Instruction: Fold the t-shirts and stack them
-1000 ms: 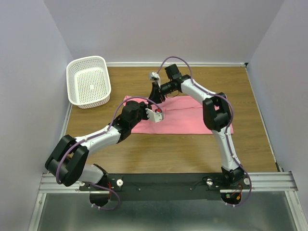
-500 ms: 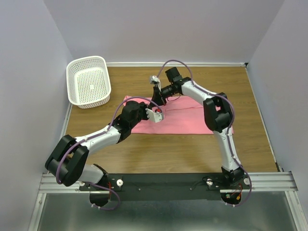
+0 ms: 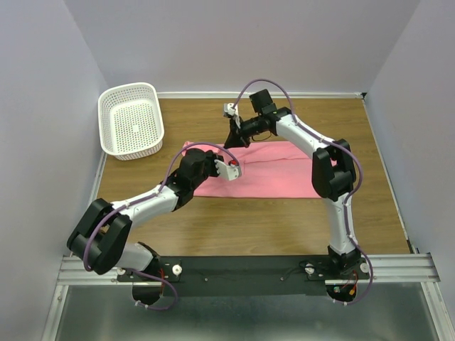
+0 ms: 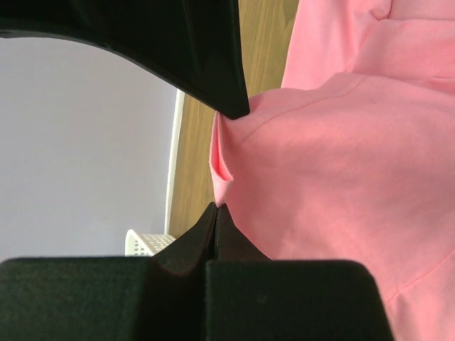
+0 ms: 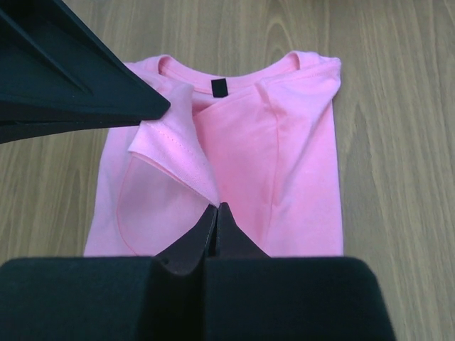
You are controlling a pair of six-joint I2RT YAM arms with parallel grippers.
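A salmon-pink t-shirt (image 3: 277, 174) lies folded lengthwise on the wooden table, collar end to the left. My left gripper (image 3: 234, 172) is shut on a fold of its edge; in the left wrist view the tips (image 4: 216, 206) pinch the pink fabric (image 4: 341, 163). My right gripper (image 3: 231, 139) hovers over the collar end, shut on a raised flap of the shirt. In the right wrist view its tips (image 5: 216, 206) hold that flap above the t-shirt (image 5: 298, 163), whose dark label (image 5: 218, 87) shows at the neck.
A white perforated basket (image 3: 132, 124) stands at the table's far left corner; its rim (image 4: 146, 241) shows in the left wrist view. Grey walls enclose the table on three sides. The other gripper's black body fills the top left of each wrist view.
My right gripper has shut on the shirt fabric and moved up and back with it, its elbow swinging right. The left arm has stayed put.
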